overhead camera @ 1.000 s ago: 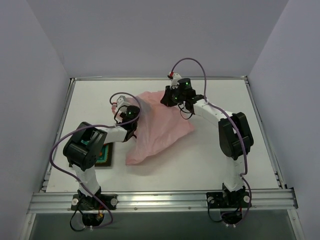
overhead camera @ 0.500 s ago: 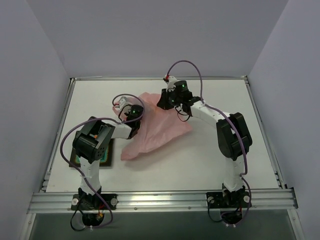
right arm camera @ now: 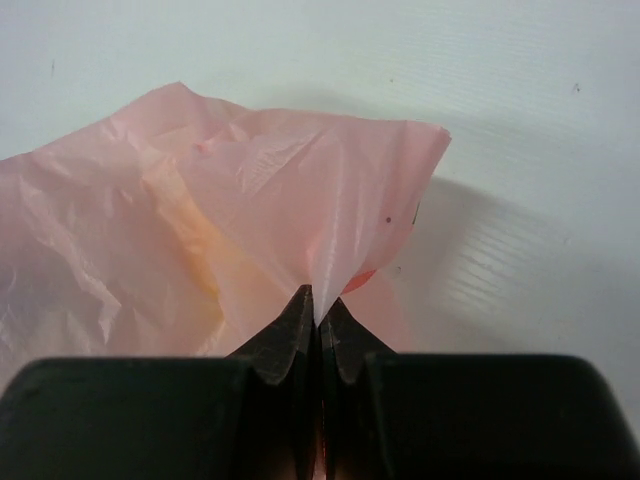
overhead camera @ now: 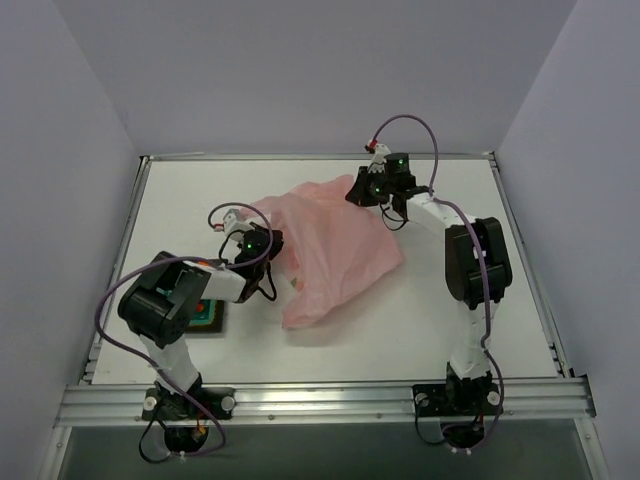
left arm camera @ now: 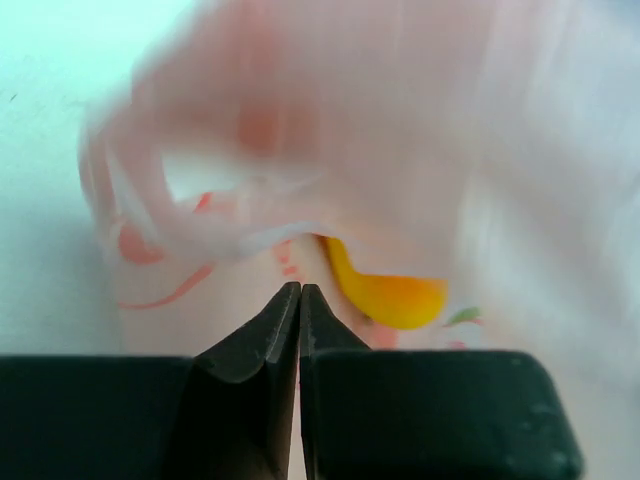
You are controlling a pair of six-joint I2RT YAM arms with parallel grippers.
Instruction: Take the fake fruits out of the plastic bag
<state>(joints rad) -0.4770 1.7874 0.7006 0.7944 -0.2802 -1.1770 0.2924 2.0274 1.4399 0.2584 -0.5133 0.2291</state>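
Observation:
The pink plastic bag (overhead camera: pixel 335 245) lies crumpled mid-table, stretched between both arms. My right gripper (overhead camera: pixel 362 190) is shut on a fold at its far top corner, and the film rises from between the jaws (right arm camera: pixel 318 305). My left gripper (overhead camera: pixel 272 250) is at the bag's left edge, jaws shut with the tips (left arm camera: pixel 300 290) pressed into blurred pink film. A yellow-orange fake fruit (left arm camera: pixel 395 295) shows through the bag just right of those tips, with a small green bit (left arm camera: pixel 462 316) beside it. Something red-orange (right arm camera: pixel 362 280) shows through the film by the right jaws.
A dark square tray with a teal inside (overhead camera: pixel 208 312) sits at the left, half hidden under the left arm. The white table (overhead camera: pixel 430 330) has raised rims at its sides, and plain walls stand around it.
My left gripper has shut at the bag's left edge and drawn nearer. The right arm has swung right, and the bag has shifted right with it.

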